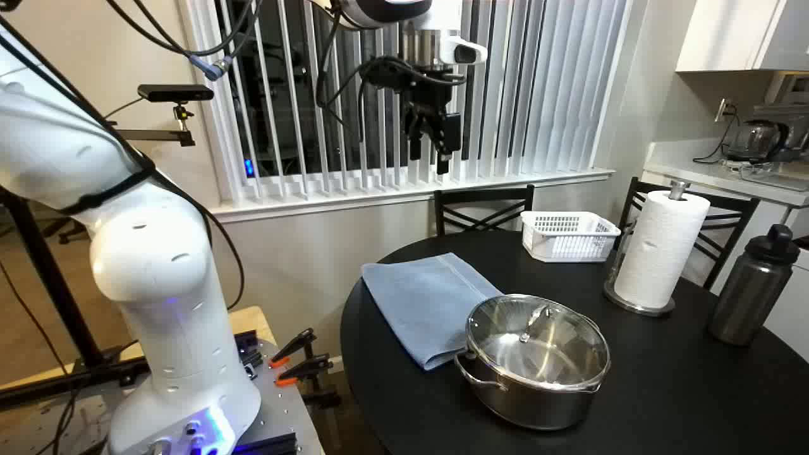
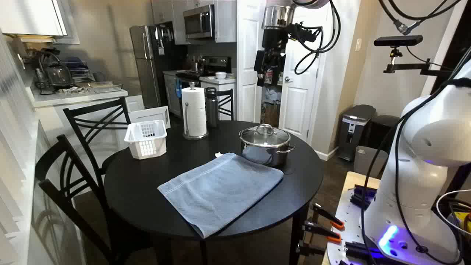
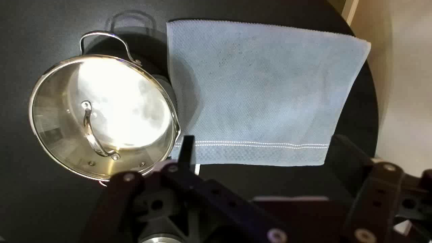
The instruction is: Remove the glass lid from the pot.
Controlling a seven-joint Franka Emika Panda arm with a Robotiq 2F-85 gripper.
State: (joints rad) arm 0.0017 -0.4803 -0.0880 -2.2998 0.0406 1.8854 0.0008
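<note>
Jaws apart, ample air down to table (image 2: pixel 132 189); glass lid (image 2: pixel 265 137) on pot (image 1: pixel 536 403); cloth (image 3: pixel 260 94) just beside, corner at table edge.

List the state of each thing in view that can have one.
Stainless-steel pot: upright, covered
Glass lid: on the pot
End effector: open, holding nothing
Blue-grey cloth: folded, lying flat
Paper towel roll: upright
Metal bottle: upright, capped
White plastic basket: upright
White paneled doors: partly open
Vertical blinds: drawn, slats partly open
</note>
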